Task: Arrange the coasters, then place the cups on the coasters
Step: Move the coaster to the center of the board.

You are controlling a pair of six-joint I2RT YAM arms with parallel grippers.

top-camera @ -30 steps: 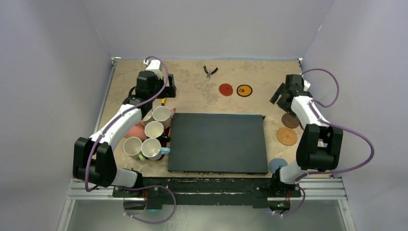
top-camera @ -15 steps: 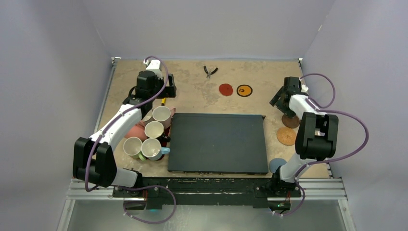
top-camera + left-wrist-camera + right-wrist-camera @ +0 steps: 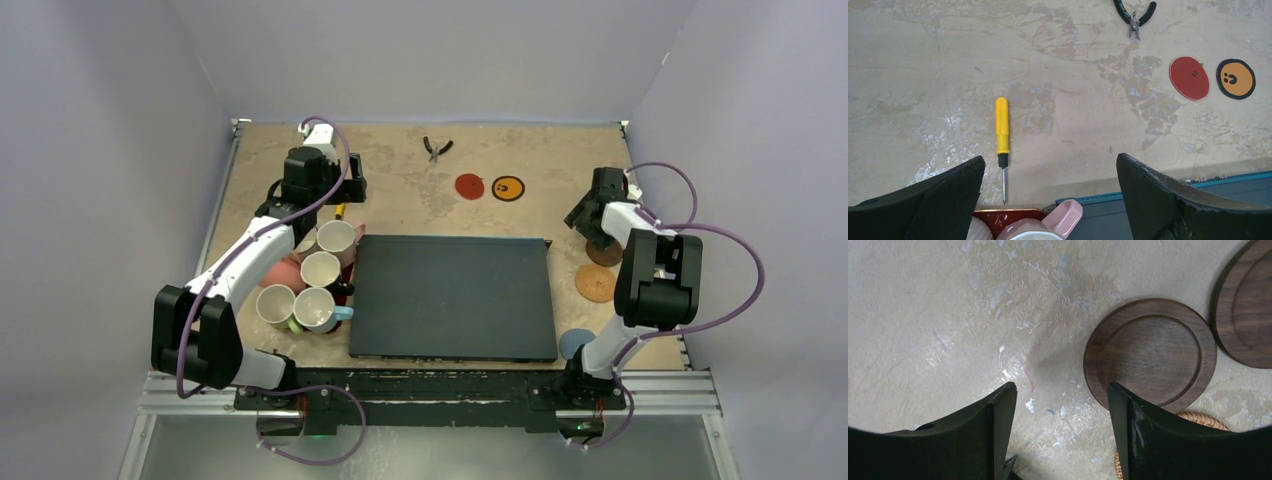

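Tabletop (image 3: pixel 400 190) scuffed beige; walls (image 3: pixel 430 50) lilac. Flanking black rectangular mat (image 3: pixel 450 295): left end effector (image 3: pixel 1050 165) released; right end effector (image 3: pixel 1060 390) released beside dark-brown round wooden coaster (image 3: pixel 1150 352).

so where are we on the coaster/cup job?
Done, perhaps: the red coaster and yellow coaster lie side by side past the black mat. In hand: the right tool hangs open by the dark brown coaster, gripping nothing. To do: the second wooden coaster, cork coaster and grey-blue coaster lie scattered on the right; the cups sit bunched on the left, none on a coaster.
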